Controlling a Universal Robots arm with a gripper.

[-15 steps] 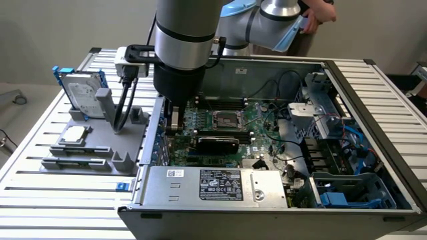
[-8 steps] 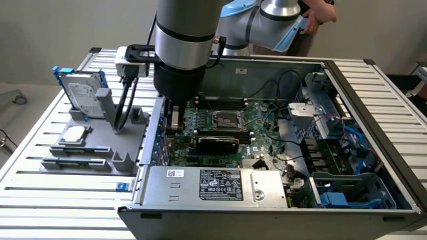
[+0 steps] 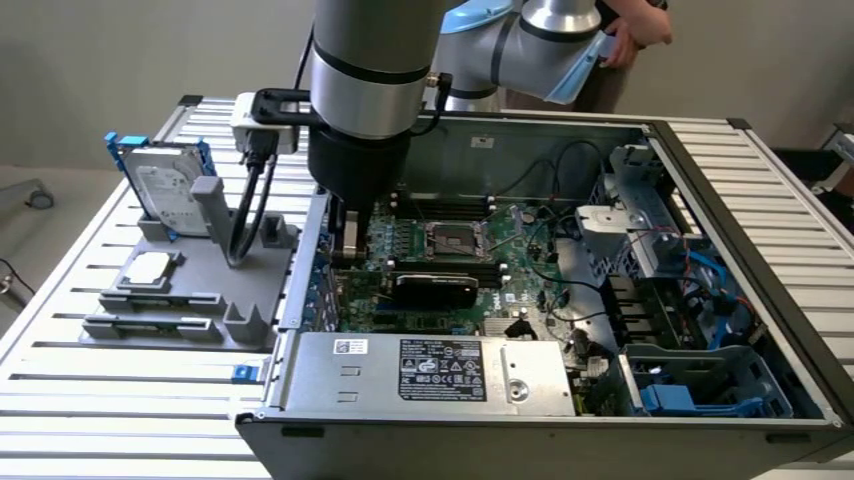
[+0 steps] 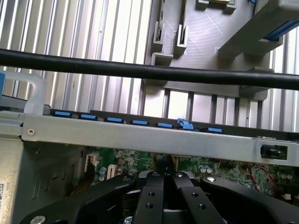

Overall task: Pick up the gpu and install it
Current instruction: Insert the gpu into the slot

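**Q:** Fig. 1. How far had the installation got?

**A:** The gpu [image 3: 434, 288], a thin rectangular card with a black rounded shroud, was inside the open grey metal computer case [image 3: 694, 150]. It stood edge-on across the green motherboard [image 3: 527, 245], just beside the processor socket. It appeared to sit in its slot, so the pick-up and the carry were judged done. Whether it was pressed fully home could not be told.

**Q:** And the gripper?

**A:** The black gripper [image 3: 350, 242] was fully shut. Its fingers [image 4: 154, 186] met, with nothing seen between them. It hung inside the case, by the wall that faced the grey fixture and at the card's bracket end. Whether it touched the card or stood just above it could not be told.

**Q:** What did the containers hold?

**A:** The case stood on the slatted aluminium surface [image 3: 80, 400], toward the edge at the exterior view's right. It held the motherboard, the gpu, a silver labelled power supply [image 3: 427, 372] along the wall nearest the exterior camera, and blue plastic drive bays [image 3: 681, 395] in one corner. The grey plastic fixture [image 3: 187, 292] lay toward the surface's edge at the exterior view's left. It held a silver hard drive in a blue frame [image 3: 167, 185], standing upright, and a small silver square chip [image 3: 150, 265], lying flat.
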